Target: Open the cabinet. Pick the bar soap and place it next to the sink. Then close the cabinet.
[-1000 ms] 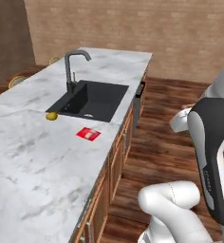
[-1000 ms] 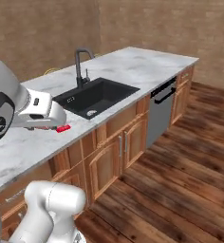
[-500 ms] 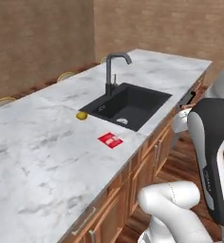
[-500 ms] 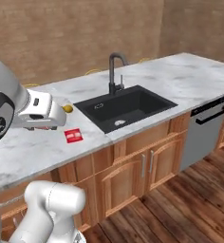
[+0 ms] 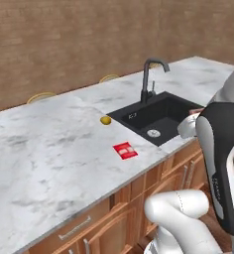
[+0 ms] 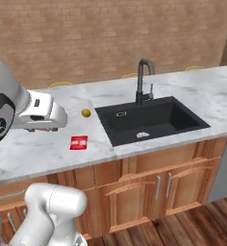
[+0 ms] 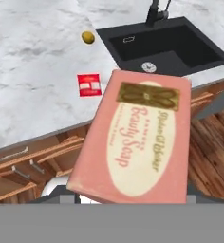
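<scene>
Pincer (image 6: 42,128) clasping flat pink rectangular bar soap (image 7: 137,137); veined marble counter (image 5: 49,149), black sink (image 6: 151,117)

Yellow fruit (image 5: 105,120) on marble counter (image 5: 49,149)

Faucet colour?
Black, matching the sink. The faucet shows best in the right base view.

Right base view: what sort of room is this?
A simulated kitchen, it seems: a black sink with a gooseneck faucet is set in a marble counter, and wooden cabinets with handles stand below.
</scene>
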### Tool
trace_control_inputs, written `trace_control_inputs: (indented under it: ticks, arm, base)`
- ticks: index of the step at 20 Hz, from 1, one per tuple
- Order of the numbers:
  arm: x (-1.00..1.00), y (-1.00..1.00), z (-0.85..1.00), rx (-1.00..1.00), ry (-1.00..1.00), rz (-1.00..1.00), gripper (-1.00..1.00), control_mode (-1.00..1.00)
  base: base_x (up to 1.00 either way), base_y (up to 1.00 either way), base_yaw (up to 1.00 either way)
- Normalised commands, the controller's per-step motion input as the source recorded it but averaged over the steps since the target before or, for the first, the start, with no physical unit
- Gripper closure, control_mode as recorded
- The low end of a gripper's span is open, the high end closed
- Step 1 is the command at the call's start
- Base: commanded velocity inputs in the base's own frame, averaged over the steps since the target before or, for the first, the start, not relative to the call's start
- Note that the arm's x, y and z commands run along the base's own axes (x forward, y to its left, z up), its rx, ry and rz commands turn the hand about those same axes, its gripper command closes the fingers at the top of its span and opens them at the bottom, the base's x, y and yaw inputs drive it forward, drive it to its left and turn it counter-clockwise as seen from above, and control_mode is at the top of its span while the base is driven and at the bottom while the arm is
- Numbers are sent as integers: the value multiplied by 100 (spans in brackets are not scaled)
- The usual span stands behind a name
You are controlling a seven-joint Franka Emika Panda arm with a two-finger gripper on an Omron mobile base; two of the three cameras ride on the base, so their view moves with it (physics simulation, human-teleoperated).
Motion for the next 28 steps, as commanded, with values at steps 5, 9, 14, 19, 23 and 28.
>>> trace_control_inputs:
  ticks: [5,9,14,19,23,28]
  arm:
    - [0,0,0,0,0,0,100,100]
    - [0,0,0,0,0,0,100,100]
    - [61,-10,-39,0,27,28,100,-100]
    - [100,2,-92,0,39,29,100,-100]
    - [94,11,-62,0,14,19,100,-100]
    - [76,13,-37,0,6,10,100,-100]
  base:
    - [4,-67,48]
    - [22,-51,41]
    - [7,-6,7]
    - [0,0,0]
    - [0,0,0]
    - [0,0,0]
